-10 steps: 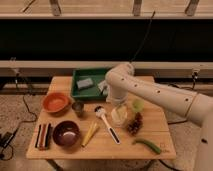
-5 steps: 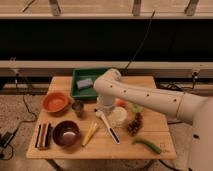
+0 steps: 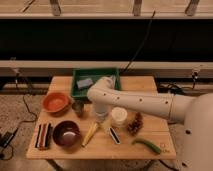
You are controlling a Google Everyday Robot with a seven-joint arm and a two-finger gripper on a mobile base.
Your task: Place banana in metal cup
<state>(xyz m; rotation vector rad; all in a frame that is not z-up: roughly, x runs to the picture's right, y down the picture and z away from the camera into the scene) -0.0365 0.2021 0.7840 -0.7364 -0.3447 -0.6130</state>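
Observation:
The pale yellow banana [image 3: 90,133] lies on the wooden table [image 3: 65,150], just right of the dark bowl [image 3: 66,134]. The small grey metal cup [image 3: 78,108] stands behind it, between the orange bowl [image 3: 55,103] and the arm. My gripper [image 3: 100,117] hangs at the end of the white arm, just above the banana's far end and right of the metal cup. The gripper's tips show faintly below the arm's wrist.
A green tray [image 3: 94,82] with a grey block sits at the back. A white round container [image 3: 119,115], a pine cone [image 3: 135,123], a white-handled utensil [image 3: 112,134], a green vegetable [image 3: 147,145] and a striped block [image 3: 44,136] lie around.
The arm has swung left and lowered, bringing the gripper from over the white container to above the banana's far end.

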